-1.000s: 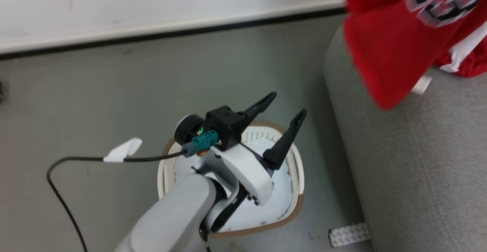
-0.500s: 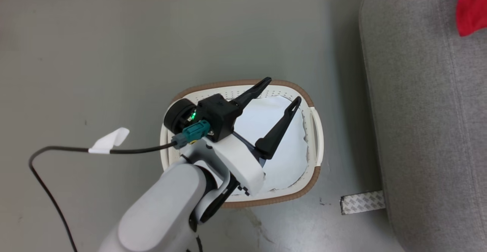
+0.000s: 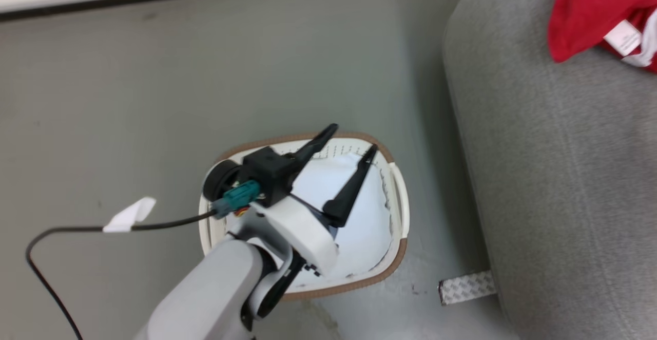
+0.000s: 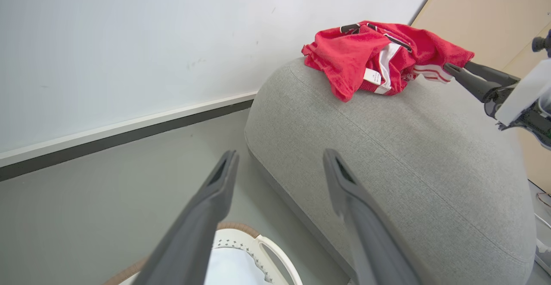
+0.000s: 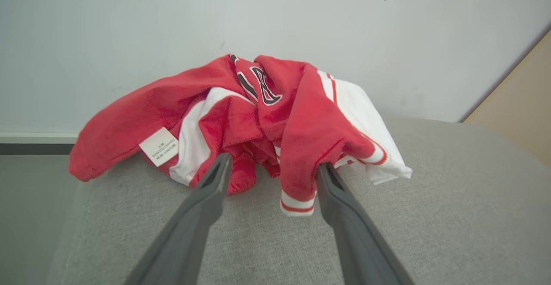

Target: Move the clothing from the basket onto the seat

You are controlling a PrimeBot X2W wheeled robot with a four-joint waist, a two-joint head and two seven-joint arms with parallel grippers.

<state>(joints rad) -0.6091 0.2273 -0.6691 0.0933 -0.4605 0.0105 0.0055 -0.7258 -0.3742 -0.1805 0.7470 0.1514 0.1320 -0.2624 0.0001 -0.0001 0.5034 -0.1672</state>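
The clothing (image 5: 267, 117) lies heaped at the edge of the seat (image 5: 430, 216). The right gripper (image 5: 274, 163) jaws stand apart at the heap. The left gripper (image 3: 351, 139) jaws stand apart above the basket (image 3: 402, 211).

I record the clothing (image 5: 267, 117) as red with white panels, red-and-white striped cuffs, black lettering edged in white, and a white tag (image 5: 159, 146). The seat (image 3: 554, 175) is light grey with a woven texture. The basket (image 3: 399, 204) is cream-white with perforated walls and a brown rim; the pad (image 3: 359, 232) inside it is plain white. Floor (image 3: 154, 98): dull grey-green. Wall (image 4: 129, 39): white, with a black strip along its foot. The left gripper (image 3: 352, 138) and right gripper (image 5: 274, 162) both have dark fingers. The connector (image 3: 238, 196) is teal.
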